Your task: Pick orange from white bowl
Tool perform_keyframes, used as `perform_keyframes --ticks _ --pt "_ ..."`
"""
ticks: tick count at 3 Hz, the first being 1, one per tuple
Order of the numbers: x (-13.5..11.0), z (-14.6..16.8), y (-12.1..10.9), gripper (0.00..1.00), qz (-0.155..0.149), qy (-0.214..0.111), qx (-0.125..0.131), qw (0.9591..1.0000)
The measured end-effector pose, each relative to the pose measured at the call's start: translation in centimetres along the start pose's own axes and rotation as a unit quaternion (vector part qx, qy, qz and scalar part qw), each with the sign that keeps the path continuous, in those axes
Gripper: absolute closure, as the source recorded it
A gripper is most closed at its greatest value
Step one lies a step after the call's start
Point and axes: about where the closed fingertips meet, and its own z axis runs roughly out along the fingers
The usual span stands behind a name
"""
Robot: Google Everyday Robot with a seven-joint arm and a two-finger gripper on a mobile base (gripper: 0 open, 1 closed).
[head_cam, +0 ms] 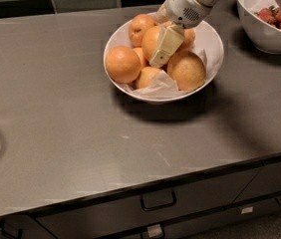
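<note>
You see the gripper (pixel 166 44) lowered into the white bowl (pixel 213 49), its pale near side lying against the orange (pixel 149 40) at the bowl's centre. Its far side is hidden behind that fruit, so you cannot tell how the jaws stand; possibly they straddle it. The orange rests on top of the pile inside the bowl. Right of the white bowl, a second bowl (pixel 267 36) of red fruit is cut off by the frame edge.

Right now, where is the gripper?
In the camera view, the gripper is down in the white bowl, upper centre, lying over the middle orange; the bowl of red fruit pieces is further right.
</note>
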Motion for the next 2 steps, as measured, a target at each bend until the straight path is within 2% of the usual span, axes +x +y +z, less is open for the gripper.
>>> perform_keyframes --ticks 2 --pt "0.57 0.47 0.19 0.2 0.031 0.004 0.01 0.9995"
